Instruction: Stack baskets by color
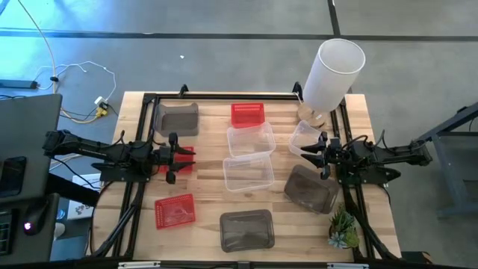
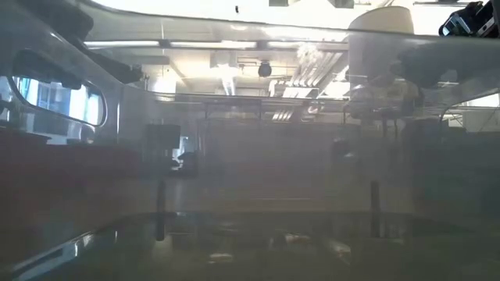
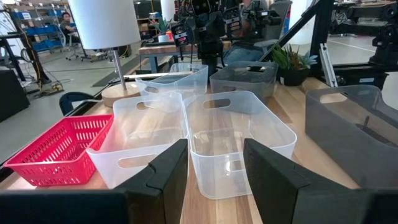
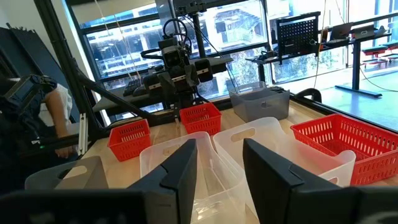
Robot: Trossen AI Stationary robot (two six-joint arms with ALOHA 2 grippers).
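Wooden table [image 1: 142,224]: baskets scattered singly, no stack visible; all sorting left.
Clear baskets: two at centre [image 1: 249,172], long axes 3–9; third [image 1: 305,137] at 2 o'clock.
Grey baskets: 11 [image 1: 177,118], 6 [image 1: 247,230], 4 [image 1: 311,189] tilted.
Red baskets: 12 [image 1: 247,113], 7 [image 1: 174,211], 9 [image 1: 184,158].
Left gripper [image 1: 172,158] at 9, right gripper [image 1: 323,152] at 3: fingers parted, empty.

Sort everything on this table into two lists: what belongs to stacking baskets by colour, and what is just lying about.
Belongs to the job:
red baskets
clear baskets
grey baskets

Just lying about:
white cylinder
plant
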